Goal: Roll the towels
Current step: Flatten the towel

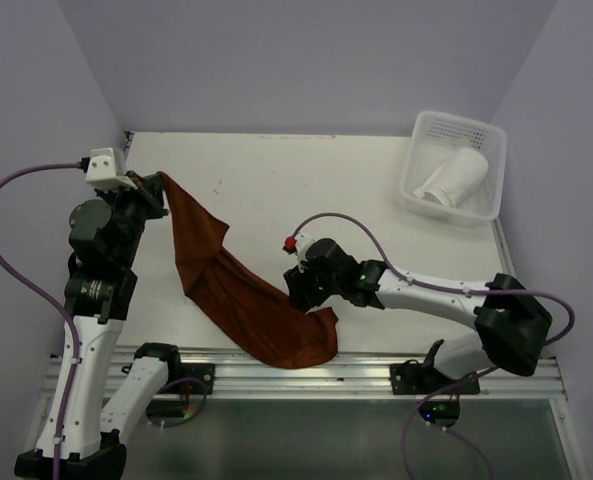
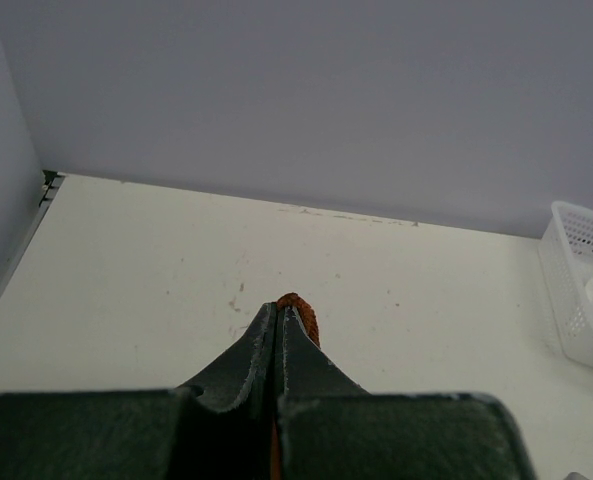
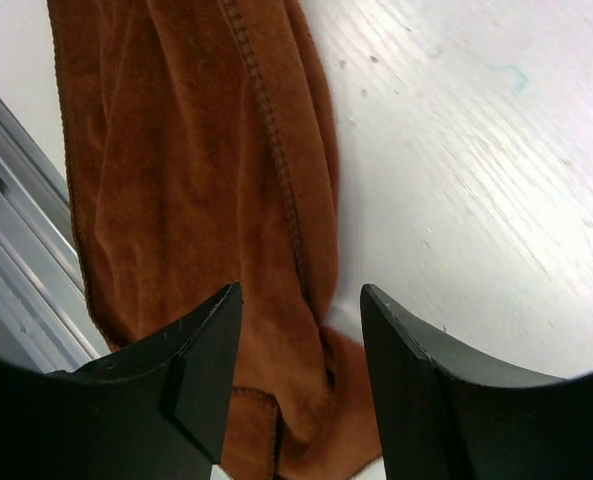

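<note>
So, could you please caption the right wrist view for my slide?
Open right gripper poised above the bunched rust-brown towel on the white table.

White arms (image 1: 431, 292) with black joints (image 1: 101, 290), purple cables (image 1: 36, 169).

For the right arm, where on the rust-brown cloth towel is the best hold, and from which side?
Probably its bunched near end, from above. The left pincer, shut on the far corner, draws the rust-brown cloth towel into a narrow strip; that near end lies folded and thick, directly under the open right pincer.
</note>
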{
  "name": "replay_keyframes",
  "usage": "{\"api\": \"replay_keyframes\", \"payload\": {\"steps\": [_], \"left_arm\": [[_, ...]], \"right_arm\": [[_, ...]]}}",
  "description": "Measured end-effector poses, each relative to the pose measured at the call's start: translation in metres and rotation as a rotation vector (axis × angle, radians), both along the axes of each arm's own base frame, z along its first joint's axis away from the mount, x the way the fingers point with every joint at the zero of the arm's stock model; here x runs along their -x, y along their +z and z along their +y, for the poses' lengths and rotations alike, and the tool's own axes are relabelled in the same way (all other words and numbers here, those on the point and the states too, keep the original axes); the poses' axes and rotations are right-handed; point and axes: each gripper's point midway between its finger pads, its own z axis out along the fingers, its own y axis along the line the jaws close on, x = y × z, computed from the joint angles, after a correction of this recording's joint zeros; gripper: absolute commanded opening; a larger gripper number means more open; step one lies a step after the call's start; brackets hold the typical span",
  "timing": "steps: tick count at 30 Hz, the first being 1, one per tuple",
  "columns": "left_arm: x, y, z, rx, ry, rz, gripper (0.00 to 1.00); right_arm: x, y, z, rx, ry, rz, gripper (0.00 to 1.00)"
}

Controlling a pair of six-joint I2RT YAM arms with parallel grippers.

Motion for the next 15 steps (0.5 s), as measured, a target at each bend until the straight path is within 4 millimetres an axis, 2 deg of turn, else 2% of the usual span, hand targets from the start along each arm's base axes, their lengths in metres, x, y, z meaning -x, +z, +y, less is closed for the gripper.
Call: {"api": "replay_keyframes", "payload": {"steps": [4,8,11,12,14,15], "left_arm": [[0.0,0.0,-0.001,0.0,-0.003,0.0,0.0],[0.0,0.0,-0.001,0.0,-0.003,0.0,0.0],[0.0,0.0,-0.001,0.0,-0.003,0.0,0.0],[0.0,0.0,-0.001,0.0,-0.003,0.0,0.0],[0.0,0.0,-0.001,0.0,-0.003,0.0,0.0],[0.0,0.0,-0.001,0.0,-0.003,0.0,0.0]], "right_arm": [[-0.005,-0.02,0.022,0.012,0.049,0.037,0.55],[-0.009,-0.039,0.03,0.037,0.061,0.061,0.54],[-0.018,-0.047,0.034,0.051,0.05,0.064,0.4],[-0.022,-0.047,0.034,0.053,0.044,0.061,0.29],[-0.031,-0.046,0.035,0.053,0.033,0.05,0.23],[-0.034,-0.045,0.036,0.051,0.028,0.047,0.07]]}}
